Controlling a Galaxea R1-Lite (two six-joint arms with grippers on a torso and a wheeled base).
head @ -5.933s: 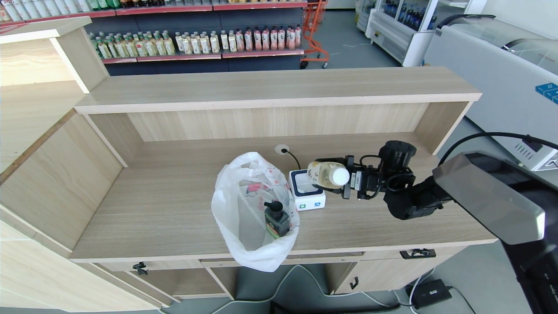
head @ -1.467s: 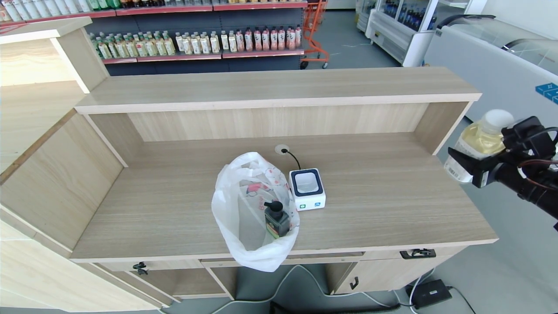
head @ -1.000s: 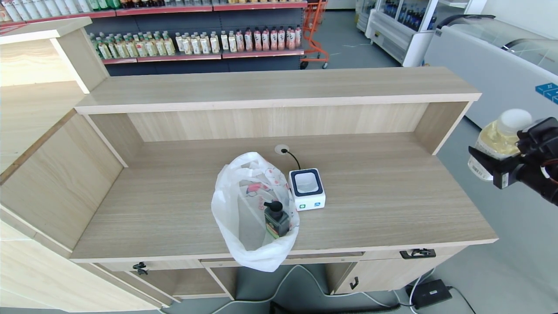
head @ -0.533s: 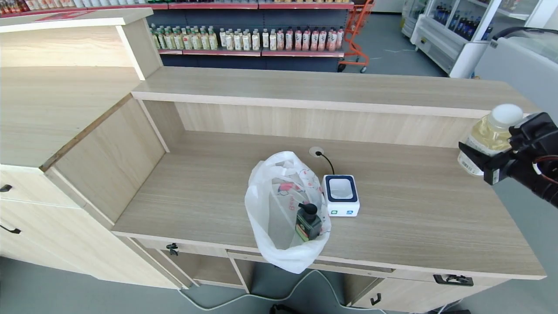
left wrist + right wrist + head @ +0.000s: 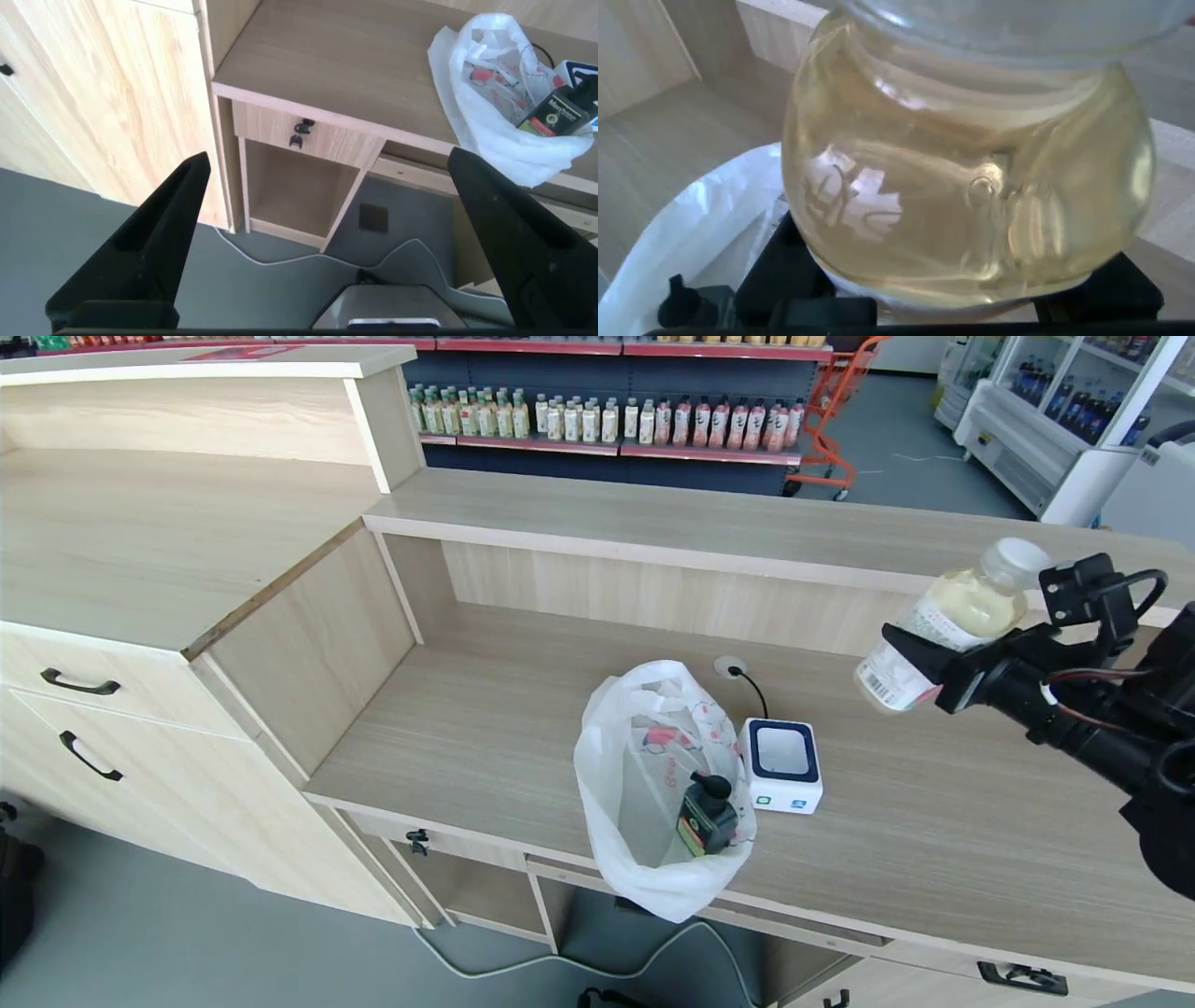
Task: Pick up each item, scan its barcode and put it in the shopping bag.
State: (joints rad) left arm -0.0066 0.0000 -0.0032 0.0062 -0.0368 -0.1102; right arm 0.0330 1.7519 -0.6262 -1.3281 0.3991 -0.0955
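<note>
A: Left wrist cam, what's there?
B: Left gripper [image 5: 329,159] sits out in front of the counter [image 5: 355,47]. Fingers [image 5: 140,247] spread wide, nothing between them.
A: Past it?
B: Drawer [image 5: 336,140] with a small black pull, open cubby [image 5: 294,201] under it. White shopping bag [image 5: 486,93] on the counter, sagging over the front edge, dark pump bottle [image 5: 558,110] inside. Cable [image 5: 280,259] on the grey floor.

Matt wood-grain counter [image 5: 934,821], thin glossy plastic bag [image 5: 616,775] (semi-transp.), clear smooth plastic bottle [image 5: 943,619]
</note>
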